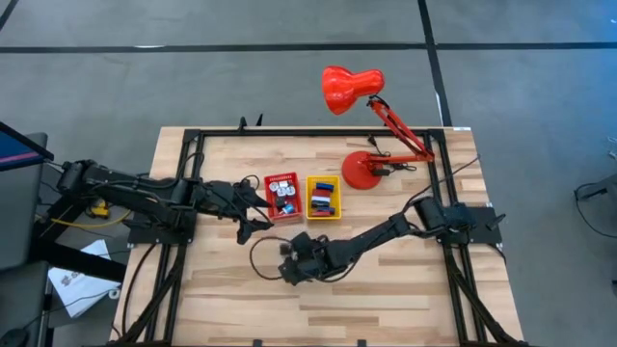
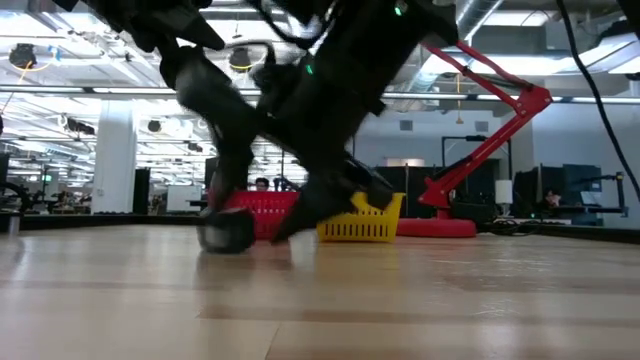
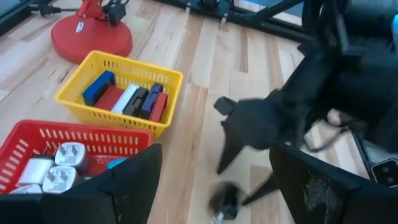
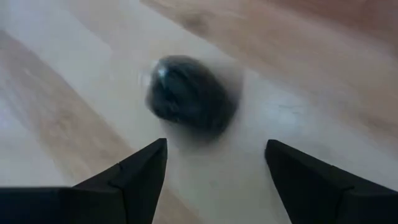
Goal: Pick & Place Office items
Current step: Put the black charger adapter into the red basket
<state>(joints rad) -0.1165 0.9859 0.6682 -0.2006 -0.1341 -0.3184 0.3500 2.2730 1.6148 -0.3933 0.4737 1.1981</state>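
A small round black item (image 4: 189,93) lies on the bare wood just beyond my right gripper (image 4: 216,144), which is open, its fingers slanting down on either side without touching. The same item (image 3: 224,202) lies below that gripper (image 3: 231,186) in the left wrist view, and it rests on the table in the low view (image 2: 228,235). My left gripper (image 3: 214,149) is open and hovers at the near left side of the red bin (image 1: 281,196). White plug-like pieces (image 3: 59,168) lie in the red bin. Blue, red, white and black pieces (image 3: 127,99) lie in the yellow bin (image 1: 324,197).
The red desk lamp (image 1: 353,89) stands on its round base (image 1: 366,170) at the far right of the table. A thin black cord (image 1: 258,255) of my right arm loops above the wood left of my right gripper (image 1: 287,272). Open wood stretches toward the near edge.
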